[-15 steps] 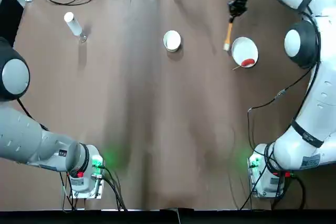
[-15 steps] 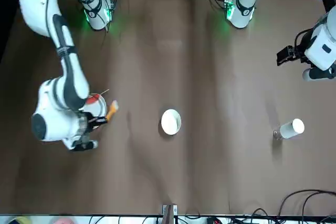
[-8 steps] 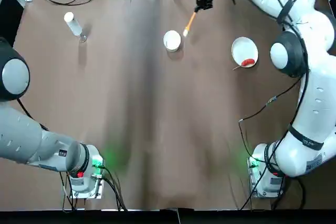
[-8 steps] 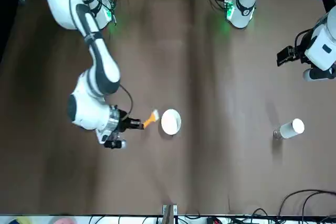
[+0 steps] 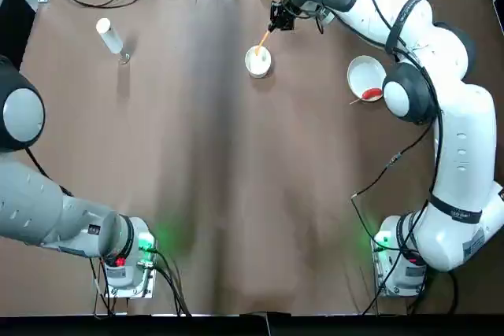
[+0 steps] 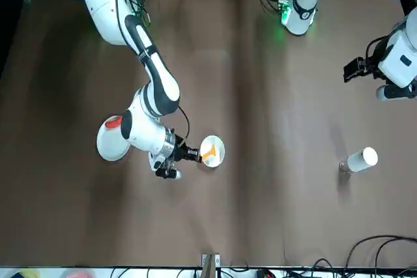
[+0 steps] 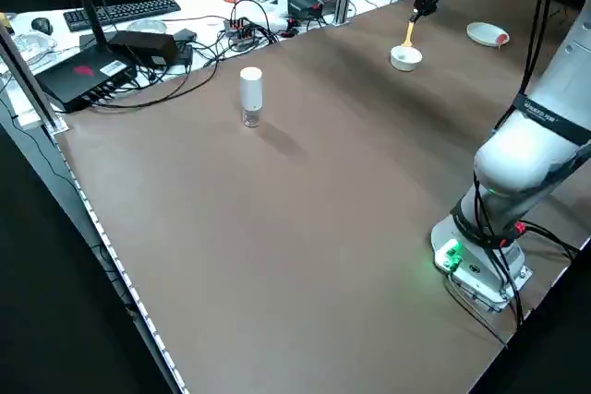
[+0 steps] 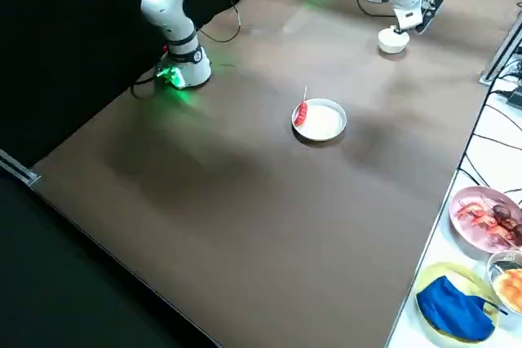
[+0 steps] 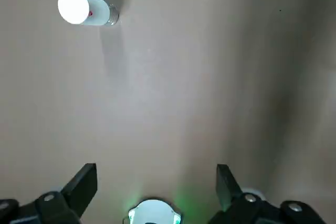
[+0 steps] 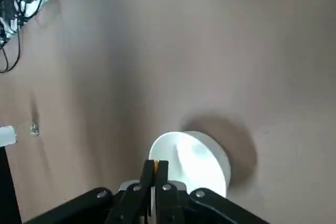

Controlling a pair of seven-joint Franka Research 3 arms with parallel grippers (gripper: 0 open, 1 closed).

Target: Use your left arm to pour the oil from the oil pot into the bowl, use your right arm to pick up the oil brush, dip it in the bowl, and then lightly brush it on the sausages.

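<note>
Brush: oil brush point(image 6: 209, 153) is clamped between the fingers of my right gripper point(image 6: 199, 154); I have it by the handle, with its head reaching over the mouth of the bowl; whether the bristles touch the inside I cannot tell.
Bowl: white bowl point(image 5: 257, 61) stands upright on the table point(image 5: 197, 194), between the oil pot and the plate, with my right gripper beside and above its rim; how much oil it holds I cannot tell.
Oil pot: capped bottle point(image 7: 251, 96) stands upright on the table, well apart from the bowl; nothing grips it.
Left gripper: parked on my left side of the table point(image 9: 160, 213), fingers spread wide with nothing between them.
Sausage: red sausage piece point(image 8: 301, 113) lies on the white plate point(image 8: 329, 122), at its edge, with a thin stick poking out past the rim.
Step in hand: putting the brush back in the bowl, as I judge it; letting go of it should follow.
Next move: lower the bristles into the bowl, then open the fingers and leave the brush there; I should go gently, since a sideways knock could shift the bowl; draw the empty gripper away after that.
</note>
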